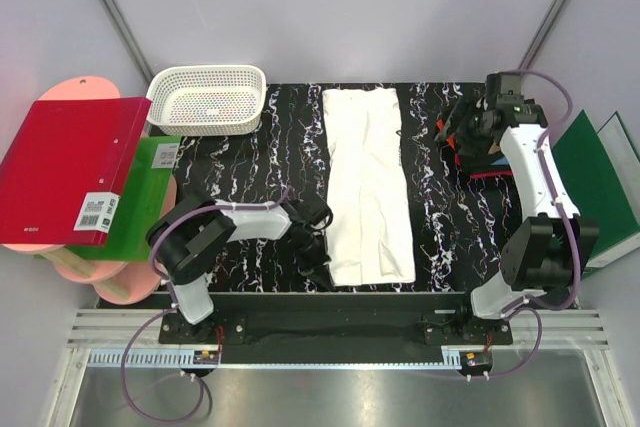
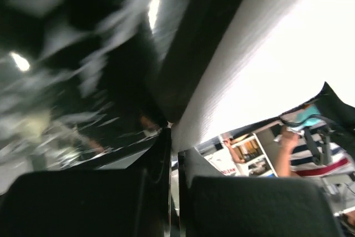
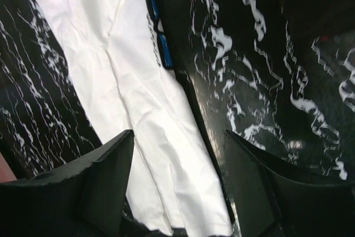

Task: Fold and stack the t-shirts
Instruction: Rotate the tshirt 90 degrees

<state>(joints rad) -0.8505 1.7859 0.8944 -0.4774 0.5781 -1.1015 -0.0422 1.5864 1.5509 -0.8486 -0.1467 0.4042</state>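
White t-shirt [image 1: 368, 187] edge pinched in left pincer [image 2: 173, 137]; right pincer [image 3: 178, 137] gapes wide, empty.

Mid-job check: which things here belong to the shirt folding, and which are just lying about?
Job: white t-shirt; dark and red shirt pile at the right.
Lying about: white basket; red binder; left green binder; right green binder.

The tabletop [image 1: 230, 162] carries one white t-shirt [image 1: 368, 182] just beside the left claw [image 1: 316, 259], one small pile of dark and red t-shirts [image 1: 480, 165] by the right claw [image 1: 461, 129], one basket [image 1: 208, 99], one red binder [image 1: 65, 167] and two green binders [image 1: 145, 197] [image 1: 600, 182].
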